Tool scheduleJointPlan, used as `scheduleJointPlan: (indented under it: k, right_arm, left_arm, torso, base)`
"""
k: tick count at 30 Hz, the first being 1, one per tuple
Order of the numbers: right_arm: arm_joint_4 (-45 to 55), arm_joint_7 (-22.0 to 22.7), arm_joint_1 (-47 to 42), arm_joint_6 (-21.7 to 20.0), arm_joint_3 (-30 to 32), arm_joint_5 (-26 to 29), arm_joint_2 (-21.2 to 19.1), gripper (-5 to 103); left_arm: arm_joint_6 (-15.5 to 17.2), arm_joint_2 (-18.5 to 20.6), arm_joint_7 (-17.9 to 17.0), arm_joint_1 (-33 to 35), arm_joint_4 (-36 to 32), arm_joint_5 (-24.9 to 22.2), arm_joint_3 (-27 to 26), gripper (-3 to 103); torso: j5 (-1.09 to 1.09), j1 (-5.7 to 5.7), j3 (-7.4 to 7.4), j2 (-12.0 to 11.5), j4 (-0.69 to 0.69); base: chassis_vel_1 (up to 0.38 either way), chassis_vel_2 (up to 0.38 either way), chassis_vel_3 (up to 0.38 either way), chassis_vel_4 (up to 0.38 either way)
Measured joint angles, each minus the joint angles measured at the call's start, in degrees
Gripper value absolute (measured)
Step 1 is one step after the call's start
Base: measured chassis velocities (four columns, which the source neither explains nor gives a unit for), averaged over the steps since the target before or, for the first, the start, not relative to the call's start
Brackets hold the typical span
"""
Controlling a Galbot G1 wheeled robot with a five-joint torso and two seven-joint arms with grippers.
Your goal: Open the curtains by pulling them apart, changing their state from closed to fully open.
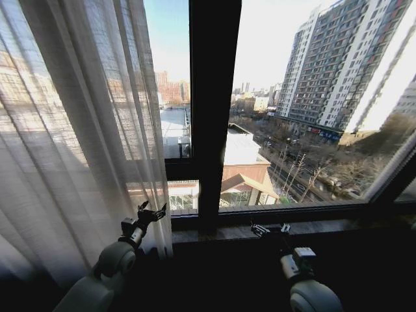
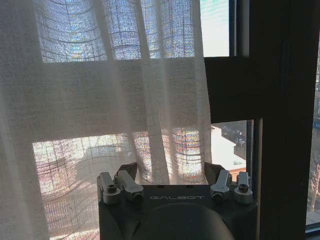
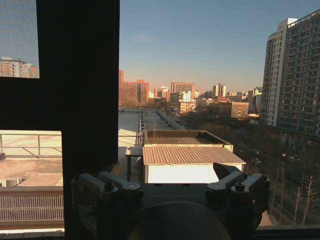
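- The left hand (image 1: 151,213) is raised at the lower edge of the left curtain panel (image 1: 78,130), its arm angling up from the bottom left of the head view, elbow low and wrist tipped toward the glass.
- Its fingers (image 1: 159,209) are spread apart and grip nothing; the tips sit just beside the panel's inner hem.
- In the left wrist view the same hand (image 2: 172,172) faces the sheer fabric (image 2: 110,100) straight on, jaws wide, pleats hanging between and beyond the fingertips.
- "GALBOT" is printed in pale letters on the dark hand body (image 2: 177,198).
- The right hand (image 1: 270,229) is held low near the windowsill (image 1: 325,227), well apart from the curtain, its arm rising from the bottom right.
- In the right wrist view this hand (image 3: 170,172) points at bare glass beside the dark window frame (image 3: 80,100), fingers spread and holding nothing.
- The left panel is gathered to the left of the central frame post (image 1: 213,110); a pale strip that may be the other panel (image 1: 393,166) runs along the far right edge.
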Motion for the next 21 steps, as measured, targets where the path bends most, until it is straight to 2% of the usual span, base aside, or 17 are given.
scheduleJointPlan:
  k: [2,4,5,6,7,9,12,13,15,17,21]
  right_arm:
    - [0.0,0.0,0.0,0.0,0.0,0.0,0.0,100]
    - [-0.1,0.0,0.0,0.0,0.0,0.0,0.3,100]
    - [-0.1,0.0,0.0,0.0,0.0,0.0,0.3,100]
    - [-0.1,0.0,-0.1,0.0,-0.2,0.0,0.3,100]
    - [0.0,0.0,0.0,0.0,-0.3,0.0,0.4,100]
    - [0.0,0.0,0.0,0.0,-0.3,-0.1,0.4,100]
    - [0.1,0.0,0.3,0.0,-0.3,0.0,0.0,100]
    - [0.1,0.0,0.3,0.0,-0.3,0.0,0.0,100]
    - [0.4,0.0,0.4,-0.1,-0.3,0.3,-0.4,100]
    - [0.5,0.0,0.4,-0.2,-0.3,0.3,-0.5,100]
    - [1.0,0.0,0.2,-0.3,-0.3,0.4,-0.5,100]
  left_arm:
    - [0.0,0.0,-0.2,0.0,0.0,0.0,0.0,74]
    - [0.0,0.1,-0.3,0.1,-0.1,0.0,-0.2,63]
    - [0.0,0.1,-0.3,0.1,-0.1,0.0,-0.2,63]
    - [0.0,0.2,-0.1,0.1,0.0,0.0,-0.4,57]
    - [-0.1,0.4,0.4,0.2,0.0,-0.1,-0.6,47]
    - [-0.1,0.5,0.8,0.2,0.0,-0.1,-0.8,47]
    - [-0.2,0.8,1.0,0.7,-0.4,-0.3,-1.3,30]
    - [-0.2,0.8,1.0,0.7,-0.4,-0.3,-1.3,30]
    - [-0.2,1.3,1.0,1.3,-1.3,-0.7,-2.1,20]
    - [-0.2,1.4,0.9,1.4,-1.5,-0.8,-2.3,20]
    - [-0.1,2.5,0.9,2.8,-3.1,-1.4,-3.6,2]
  torso:
    - [0.00,0.00,0.00,0.0,0.00]
    - [0.00,0.00,0.00,0.0,0.00]
    - [0.00,0.00,0.00,0.0,0.00]
    - [0.00,0.00,0.00,0.0,0.00]
    - [0.00,0.00,0.00,0.0,0.00]
    - [0.00,0.00,0.00,0.0,-0.01]
    - [-0.01,-0.01,0.00,0.0,0.00]
    - [-0.01,-0.01,0.00,0.0,0.00]
    - [-0.01,-0.01,0.00,0.0,0.00]
    - [0.00,-0.01,0.00,0.0,-0.01]
    - [0.00,-0.01,0.00,0.0,0.00]
  base:
    - [0.000,0.000,0.000,0.000]
    - [0.000,0.000,0.000,0.000]
    - [0.000,0.000,0.000,0.000]
    - [0.000,0.000,0.000,0.000]
    - [0.000,0.000,0.000,0.000]
    - [0.000,0.000,0.000,0.000]
    - [0.000,0.000,0.000,0.000]
    - [0.000,0.000,0.000,0.000]
    - [0.000,0.000,0.000,0.000]
    - [0.000,0.000,0.000,0.000]
    - [0.000,0.000,0.000,0.000]
